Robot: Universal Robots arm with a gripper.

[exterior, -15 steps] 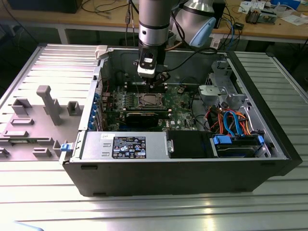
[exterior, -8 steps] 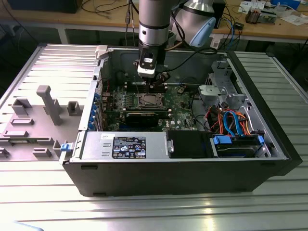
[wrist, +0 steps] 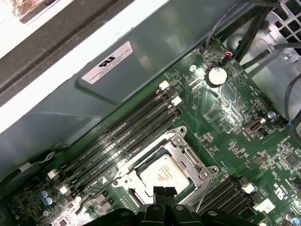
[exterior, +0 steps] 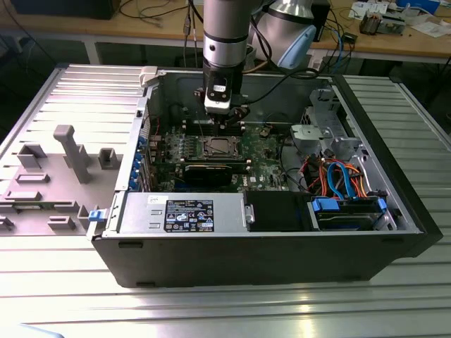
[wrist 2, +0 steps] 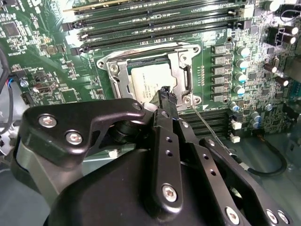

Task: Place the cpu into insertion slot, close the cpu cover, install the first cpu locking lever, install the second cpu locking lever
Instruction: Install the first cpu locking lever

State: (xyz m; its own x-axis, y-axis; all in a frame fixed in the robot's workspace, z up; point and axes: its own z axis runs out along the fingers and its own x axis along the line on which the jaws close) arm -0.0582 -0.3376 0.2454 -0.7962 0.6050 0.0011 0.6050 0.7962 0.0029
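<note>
Gripper (wrist 2: 166, 95) right over the socket in the second wrist view, its black body hiding the near edge of the cpu (wrist 2: 148, 81) and of the cpu cover (wrist 2: 177, 61). Exterior view: arm (exterior: 224, 42) cut off at the top edge, insertion slot (exterior: 203, 146) too small to read.

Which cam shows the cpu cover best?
First wrist view: the thin square silver metal cover frame shows nearly whole around the flat silver-grey square chip. Second wrist view is closer, but the black claw hides its near side. Exterior view shows it small, below the claw.
</note>
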